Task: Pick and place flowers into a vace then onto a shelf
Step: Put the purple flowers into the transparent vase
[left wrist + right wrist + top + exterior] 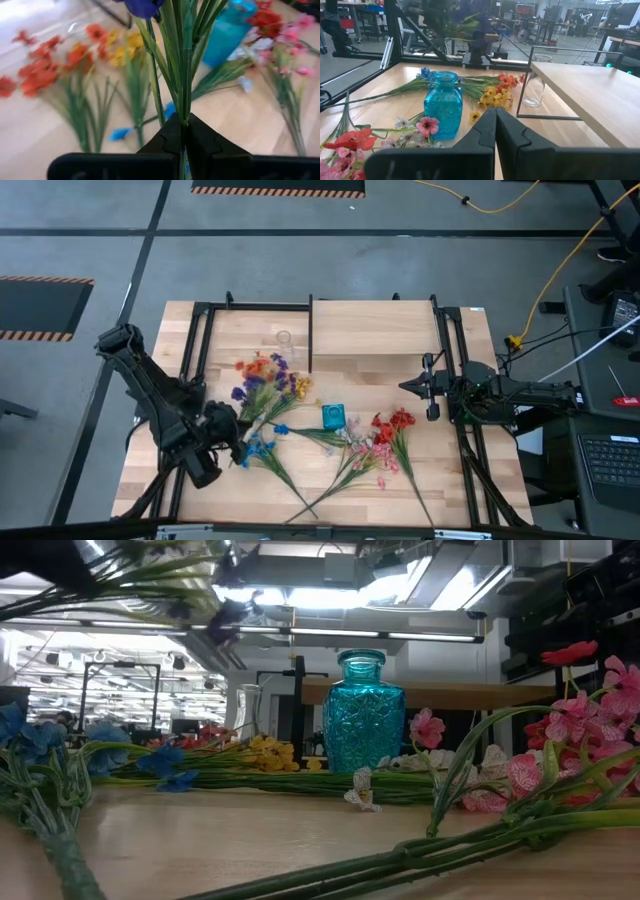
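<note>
Left gripper clenched on purple flower bunch, low on stalks, lifted at table's 8 o'clock. Stalks thin, light, springy (blooms droop; grip near base steadies them). Blue vase at centre. Right gripper shut, empty, 3 o'clock.

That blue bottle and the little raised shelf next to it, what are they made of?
The blue vase looks like tinted glass or clear plastic: it is see-through, glossy, with a pressed diamond pattern. The shelf seems to be a pale wood board, matt with faint grain, on thin black legs that look like metal.
</note>
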You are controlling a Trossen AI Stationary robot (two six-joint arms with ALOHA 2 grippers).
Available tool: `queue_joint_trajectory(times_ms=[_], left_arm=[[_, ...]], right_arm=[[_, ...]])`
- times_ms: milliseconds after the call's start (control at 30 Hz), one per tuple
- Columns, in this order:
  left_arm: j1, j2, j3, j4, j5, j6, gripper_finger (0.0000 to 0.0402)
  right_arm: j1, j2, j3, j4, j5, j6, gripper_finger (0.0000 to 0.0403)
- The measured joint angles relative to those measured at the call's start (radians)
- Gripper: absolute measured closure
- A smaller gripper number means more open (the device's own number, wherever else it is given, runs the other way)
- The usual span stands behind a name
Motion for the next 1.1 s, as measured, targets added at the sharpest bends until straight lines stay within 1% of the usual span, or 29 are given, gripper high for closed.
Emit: queue_joint_trajectory(times_ms=[233, 400, 567, 733, 833, 867, 933, 1033, 1100], left_arm=[[0.077, 0.000, 0.000, 0.235, -0.004, 0.353, 0.0395], [0.137, 0.000, 0.000, 0.378, 0.021, 0.577, 0.0395], [0.198, 0.000, 0.000, 0.501, 0.094, 0.744, 0.0395], [0.224, 0.000, 0.000, 0.582, 0.102, 0.927, 0.0395], [0.246, 0.001, -0.001, 0.585, 0.110, 0.944, 0.0395], [0.255, 0.000, -0.014, 0.614, 0.117, 0.954, 0.0396], [0.281, 0.000, -0.062, 0.730, 0.167, 1.019, 0.0396], [0.329, -0.005, -0.151, 0.947, 0.288, 1.164, 0.0396], [0.373, -0.026, -0.201, 1.006, 0.318, 1.217, 0.0396]], right_arm=[[0.000, 0.000, 0.000, 0.000, 0.000, 0.026, 0.0395], [0.000, 0.000, 0.000, 0.000, 0.000, 0.027, 0.0395], [0.000, 0.000, 0.000, 0.000, 0.000, 0.044, 0.0395], [0.000, 0.000, 0.000, 0.000, 0.000, 0.079, 0.0395], [0.000, 0.000, 0.000, 0.000, 0.000, 0.078, 0.0395], [0.000, 0.000, 0.000, 0.000, 0.000, 0.078, 0.0395], [0.000, 0.000, 0.000, 0.000, 0.000, 0.077, 0.0395], [0.000, 0.000, 0.000, 0.000, 0.000, 0.072, 0.0395], [0.000, 0.000, 0.000, 0.000, 0.000, 0.071, 0.0395]])
